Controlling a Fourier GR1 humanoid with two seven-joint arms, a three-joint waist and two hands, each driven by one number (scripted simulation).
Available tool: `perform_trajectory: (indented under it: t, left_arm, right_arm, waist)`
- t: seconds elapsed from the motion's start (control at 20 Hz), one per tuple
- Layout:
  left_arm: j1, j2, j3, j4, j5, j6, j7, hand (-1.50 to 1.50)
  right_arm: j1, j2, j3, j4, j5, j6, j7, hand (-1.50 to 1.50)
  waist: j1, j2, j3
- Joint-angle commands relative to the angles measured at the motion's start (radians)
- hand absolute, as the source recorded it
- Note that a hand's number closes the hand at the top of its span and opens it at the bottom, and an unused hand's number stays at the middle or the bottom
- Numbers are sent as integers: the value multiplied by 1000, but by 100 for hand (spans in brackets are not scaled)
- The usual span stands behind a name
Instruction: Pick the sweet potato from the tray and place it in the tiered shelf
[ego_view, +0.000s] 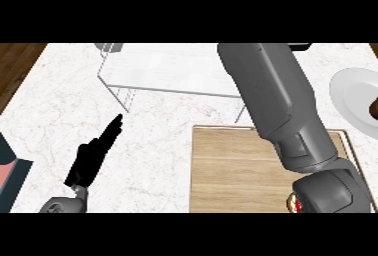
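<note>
The wooden tray (236, 175) lies at the lower right, with no sweet potato showing on its bare surface. The white wire tiered shelf (159, 70) stands at the back centre. My right forearm (277, 100) runs from the lower right across the tray and over the shelf's right end, and its hand is cut off past the top edge. My left hand (92, 157) rests open at the lower left, fingers straight and pointing toward the shelf, holding nothing. No sweet potato shows anywhere.
A white plate (351, 95) sits at the right edge with a brown item (374, 109) partly cut off on it. A small red thing (295, 203) peeks out by my right elbow. A teal and pink object (11, 175) is at the left edge.
</note>
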Motion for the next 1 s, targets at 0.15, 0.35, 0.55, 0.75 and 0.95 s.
perform_trajectory:
  t: [0.15,0.35,0.55,0.75,0.95]
  left_arm:
    - [-4,-8,-16,-2,3,-20,-20,0]
    - [-51,-5,2,60,-4,-13,-11,0]
    - [-41,20,29,60,15,-31,-13,0]
    - [7,-11,27,61,-6,21,-35,0]
    - [36,-10,37,18,0,34,-10,0]
  right_arm:
    - [30,6,-193,16,-333,-252,-147,-150]
    - [-32,6,-204,42,-437,-389,-260,-150]
    - [-20,6,-198,50,-461,-563,-382,-150]
    - [30,6,-194,-21,-416,-709,-395,-150]
    - [86,-46,-205,-87,-359,-802,-355,-150]
  waist:
    - [36,9,1]
    - [23,6,-1]
    - [5,-2,-2]
    - [-50,-21,-2]
    - [-80,-32,-1]
